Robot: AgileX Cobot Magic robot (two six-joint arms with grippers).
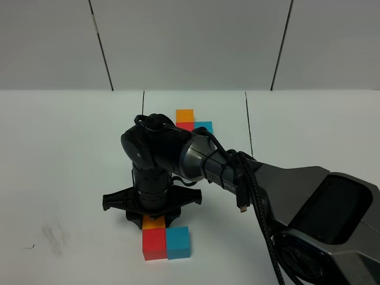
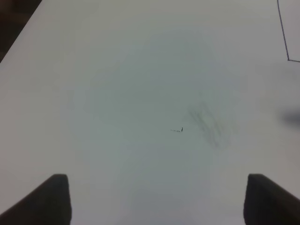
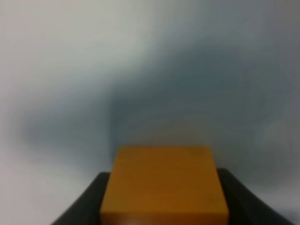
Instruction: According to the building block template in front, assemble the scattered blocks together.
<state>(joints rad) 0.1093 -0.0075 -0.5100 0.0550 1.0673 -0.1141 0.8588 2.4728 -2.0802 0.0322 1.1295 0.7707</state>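
The template [image 1: 193, 122], joined orange, red and cyan cubes, lies at the back inside a thin black drawn rectangle. Near the front, the loose red cube [image 1: 154, 244] and the cyan cube [image 1: 177, 242] sit side by side, touching. The loose orange cube [image 1: 153, 222] sits right behind the red one, under my right gripper [image 1: 153, 219], which reaches across from the right. In the right wrist view the dark fingers [image 3: 91, 201] hug both sides of the orange cube [image 3: 164, 183]. My left gripper [image 2: 157, 199] is open and empty over bare table; its arm is out of the exterior view.
The white table [image 1: 71, 148] carries a grey smudge [image 1: 53, 234] at the front left, which also shows in the left wrist view [image 2: 208, 124]. A corner of the drawn black line [image 2: 283, 37] shows there too. A panelled wall stands behind.
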